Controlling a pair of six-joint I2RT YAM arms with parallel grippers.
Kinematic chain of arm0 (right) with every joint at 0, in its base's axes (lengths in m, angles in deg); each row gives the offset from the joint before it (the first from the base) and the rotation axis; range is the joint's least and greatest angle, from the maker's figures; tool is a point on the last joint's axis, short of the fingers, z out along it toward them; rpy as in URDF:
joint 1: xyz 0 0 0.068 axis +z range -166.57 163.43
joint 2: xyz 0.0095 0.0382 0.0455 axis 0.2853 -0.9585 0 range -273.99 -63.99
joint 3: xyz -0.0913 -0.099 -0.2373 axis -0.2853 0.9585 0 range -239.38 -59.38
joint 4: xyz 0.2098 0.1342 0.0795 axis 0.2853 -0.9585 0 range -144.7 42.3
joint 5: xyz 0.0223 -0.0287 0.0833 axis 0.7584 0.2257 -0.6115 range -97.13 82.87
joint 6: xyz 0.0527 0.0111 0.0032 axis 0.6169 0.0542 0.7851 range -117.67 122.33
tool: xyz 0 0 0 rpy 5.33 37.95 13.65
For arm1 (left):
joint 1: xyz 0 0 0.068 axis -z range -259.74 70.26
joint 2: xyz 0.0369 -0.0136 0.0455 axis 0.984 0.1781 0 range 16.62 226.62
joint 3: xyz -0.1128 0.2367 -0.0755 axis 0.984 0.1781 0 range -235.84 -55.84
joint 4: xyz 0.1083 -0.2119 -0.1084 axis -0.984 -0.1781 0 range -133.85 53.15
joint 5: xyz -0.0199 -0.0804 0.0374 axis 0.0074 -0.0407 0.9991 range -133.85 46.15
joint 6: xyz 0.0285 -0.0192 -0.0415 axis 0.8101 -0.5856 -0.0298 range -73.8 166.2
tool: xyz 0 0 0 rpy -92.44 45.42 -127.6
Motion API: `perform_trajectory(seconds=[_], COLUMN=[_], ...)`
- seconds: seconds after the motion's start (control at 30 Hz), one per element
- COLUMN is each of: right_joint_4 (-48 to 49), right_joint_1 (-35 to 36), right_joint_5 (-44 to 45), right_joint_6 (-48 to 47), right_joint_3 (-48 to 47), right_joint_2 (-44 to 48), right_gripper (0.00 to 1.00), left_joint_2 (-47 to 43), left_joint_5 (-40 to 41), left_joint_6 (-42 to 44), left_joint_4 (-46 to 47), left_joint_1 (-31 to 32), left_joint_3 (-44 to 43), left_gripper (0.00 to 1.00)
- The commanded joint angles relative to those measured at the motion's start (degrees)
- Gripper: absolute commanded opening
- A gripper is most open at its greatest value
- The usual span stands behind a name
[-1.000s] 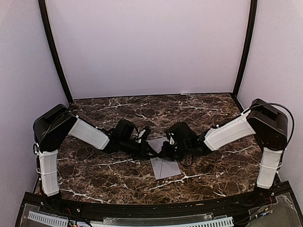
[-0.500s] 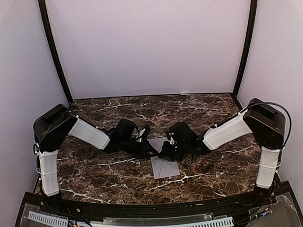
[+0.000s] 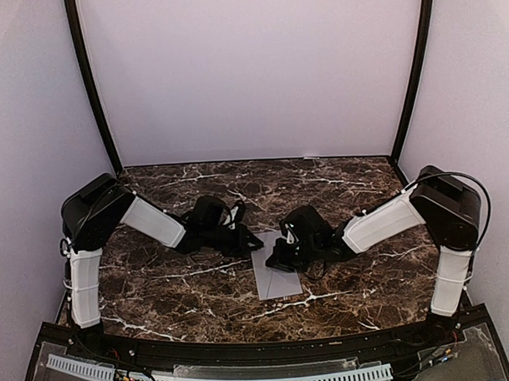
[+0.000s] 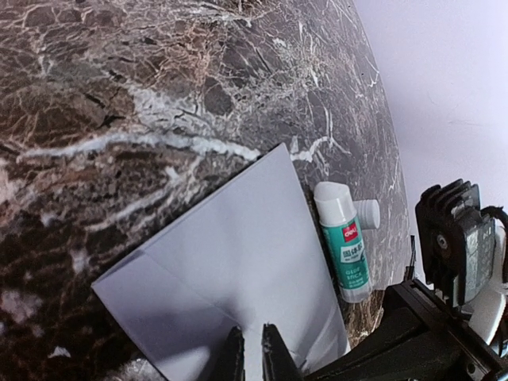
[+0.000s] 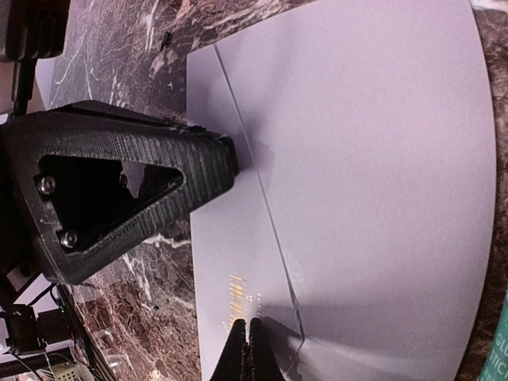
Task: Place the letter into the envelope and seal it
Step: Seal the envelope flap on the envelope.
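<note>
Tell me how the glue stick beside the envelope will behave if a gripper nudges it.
Likely to roll: the glue stick is a round tube lying on its side on the smooth marble table. Probably light, being small and plastic-looking. It lies close beside the envelope, so a sideways push might shift that thin paper too.

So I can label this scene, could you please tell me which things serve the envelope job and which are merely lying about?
For the job: envelope, glue stick (likely for sealing), left gripper, right gripper.
Not part of it: marble tabletop, pale walls.
</note>
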Motion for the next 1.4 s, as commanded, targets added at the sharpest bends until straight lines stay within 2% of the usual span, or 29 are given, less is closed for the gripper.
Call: perform_trajectory(seconds=[0.0,0.47,1.13,1.37], right_joint_4=[-5.58,-6.52,-10.54,-10.48], right_joint_1=[0.09,1.84,3.32,3.11], right_joint_5=[-1.76,-5.28,-3.51,-2.30], right_joint_6=[-0.19,-3.83,-3.07,-3.46], right_joint_3=[2.39,0.75,2.01,0.32], right_joint_2=[0.82,1.69,4.72,2.33], right_gripper=[0.00,0.00,0.00,0.00], left_joint_2=[2.09,2.36,2.36,2.36], left_joint_5=[2.35,1.64,1.05,0.57], left_joint_6=[-0.21,0.01,0.25,0.71], left_joint_4=[-1.45,-1.34,-1.62,-1.63], left_joint_1=[-0.43,-0.43,-0.47,-0.43], left_joint_3=[-0.05,1.87,1.88,1.83], left_gripper=[0.09,0.08,0.08,0.08])
